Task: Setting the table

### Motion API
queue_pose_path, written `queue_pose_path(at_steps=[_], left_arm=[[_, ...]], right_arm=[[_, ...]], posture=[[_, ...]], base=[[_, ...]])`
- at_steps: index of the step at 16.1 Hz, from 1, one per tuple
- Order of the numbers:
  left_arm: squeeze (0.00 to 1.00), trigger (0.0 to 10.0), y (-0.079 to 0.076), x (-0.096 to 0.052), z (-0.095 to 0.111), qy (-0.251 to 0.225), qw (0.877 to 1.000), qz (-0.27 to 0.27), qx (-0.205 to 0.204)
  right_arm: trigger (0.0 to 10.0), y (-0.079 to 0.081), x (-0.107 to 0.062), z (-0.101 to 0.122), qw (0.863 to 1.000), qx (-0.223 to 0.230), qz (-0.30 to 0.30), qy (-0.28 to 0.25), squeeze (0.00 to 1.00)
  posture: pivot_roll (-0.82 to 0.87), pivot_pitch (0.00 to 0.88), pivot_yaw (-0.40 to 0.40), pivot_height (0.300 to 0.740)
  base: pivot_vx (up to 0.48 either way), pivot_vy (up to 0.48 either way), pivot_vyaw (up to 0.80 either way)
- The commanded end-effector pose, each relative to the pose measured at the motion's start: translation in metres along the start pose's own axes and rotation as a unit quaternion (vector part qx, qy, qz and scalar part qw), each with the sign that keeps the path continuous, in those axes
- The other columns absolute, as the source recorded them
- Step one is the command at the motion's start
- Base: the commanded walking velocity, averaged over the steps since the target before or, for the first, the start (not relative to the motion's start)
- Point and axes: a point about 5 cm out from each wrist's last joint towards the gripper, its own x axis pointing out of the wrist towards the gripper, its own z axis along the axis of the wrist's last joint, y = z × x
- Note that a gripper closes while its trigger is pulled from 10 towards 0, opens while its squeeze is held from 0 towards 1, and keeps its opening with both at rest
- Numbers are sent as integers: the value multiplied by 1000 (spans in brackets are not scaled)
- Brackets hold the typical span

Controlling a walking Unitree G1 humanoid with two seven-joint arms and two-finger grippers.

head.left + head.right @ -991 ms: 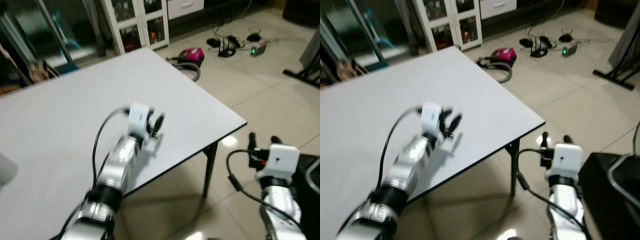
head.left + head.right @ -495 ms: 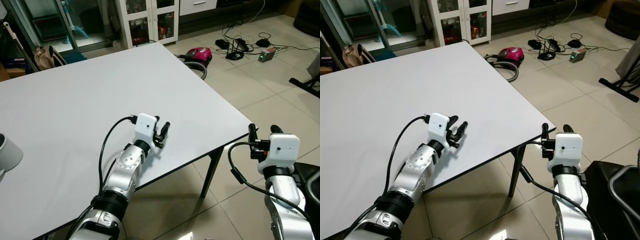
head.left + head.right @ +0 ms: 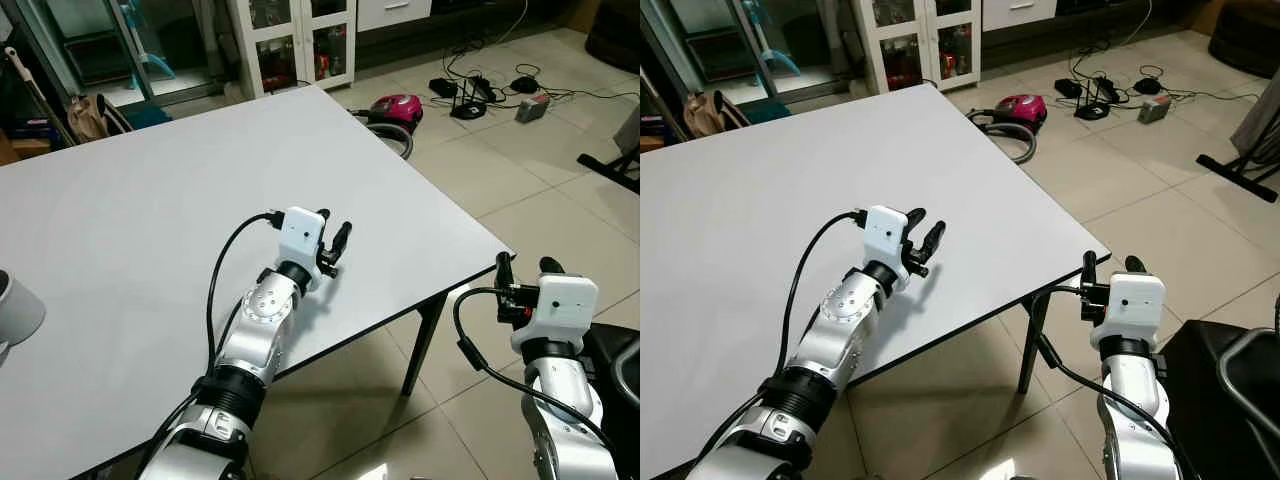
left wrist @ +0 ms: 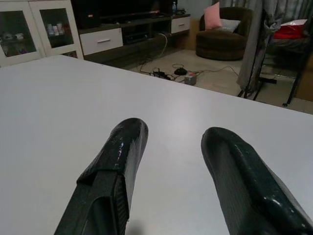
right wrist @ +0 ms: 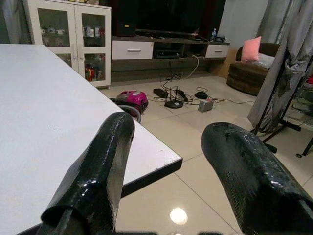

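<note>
I note both hands spread and empty, left hand [image 3: 334, 246] over the white table [image 3: 150, 190], right hand [image 3: 522, 278] beyond its right corner; the grey cup-like item [image 3: 15, 310] far left looks rigid, smooth, best gripped across its wall.

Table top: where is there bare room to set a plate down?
The white table is bare from the open left gripper to its far corner and edges. The grey round object at its left edge takes the one occupied spot.
</note>
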Motion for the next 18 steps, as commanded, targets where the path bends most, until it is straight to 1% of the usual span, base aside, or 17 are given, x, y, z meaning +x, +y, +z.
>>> queue_pose_path(at_steps=[1,2,3,4,5,6,7,9,10,11,12,13,14,15,16,17,18], left_arm=[[0,10000,3,5,10,-14,1000,-1,4],[0,10000,6,4,9,-9,1000,-26,-1],[0,10000,8,5,9,-6,1000,-30,1],[0,10000,14,7,11,-4,999,-40,14],[0,10000,24,10,12,2,999,-29,23],[0,10000,26,10,13,4,999,-24,22],[0,10000,27,12,14,2,1000,-20,7],[0,10000,25,12,13,2,1000,-24,3],[0,10000,22,14,13,6,999,-45,3],[0,10000,29,21,17,12,998,-53,11],[0,10000,37,24,21,16,999,-39,12],[0,10000,38,25,23,14,999,-36,10],[0,10000,39,25,25,4,1000,-30,-5],[0,10000,32,21,23,-6,1000,-28,-12],[0,10000,30,20,21,-8,999,-29,-15],[0,10000,20,15,15,-22,999,-17,-31],[0,10000,17,14,14,-26,999,-14,-35]], right_arm=[[10000,-1,2,2,1000,5,-1,-7,0],[10000,0,4,2,1000,6,5,-9,0],[10000,0,4,2,1000,6,7,-9,0],[10000,-1,5,3,1000,4,11,-10,0],[10000,-3,6,3,1000,-1,13,-13,0],[10000,-4,6,3,1000,-2,13,-14,0],[10000,-10,5,3,1000,-8,9,-14,0],[10000,-11,5,3,1000,-10,8,-13,0],[10000,-11,4,2,1000,-10,9,-12,0],[10000,-10,4,3,1000,-11,13,-13,0],[10000,-10,4,3,1000,-14,16,-12,0],[10000,-10,3,3,1000,-14,16,-12,0],[10000,-9,3,3,1000,-14,17,-12,0],[10000,-8,4,5,1000,-12,17,-15,0],[10000,-7,4,6,1000,-11,18,-16,0],[10000,-7,3,6,1000,-1,3,-17,0],[10000,-8,3,5,1000,3,-1,-16,0]], posture=[[-127,0,80,740],[-124,0,78,740],[-122,0,76,740],[-126,0,76,740],[-134,0,78,740],[-134,0,78,740],[-142,0,76,740],[-144,0,77,740],[-157,0,71,740],[-158,0,72,740],[-158,0,78,740],[-159,0,80,740],[-161,0,85,740],[-163,0,91,740],[-164,0,91,740],[-157,0,96,740],[-157,0,96,740]], base=[[0,0,0],[0,0,0],[0,0,0],[0,0,0],[0,0,0],[0,0,0],[0,0,0],[0,0,0],[0,0,0],[0,0,0],[0,0,0],[0,0,0],[0,0,0],[0,0,0],[0,0,0],[0,0,0],[0,0,0]])
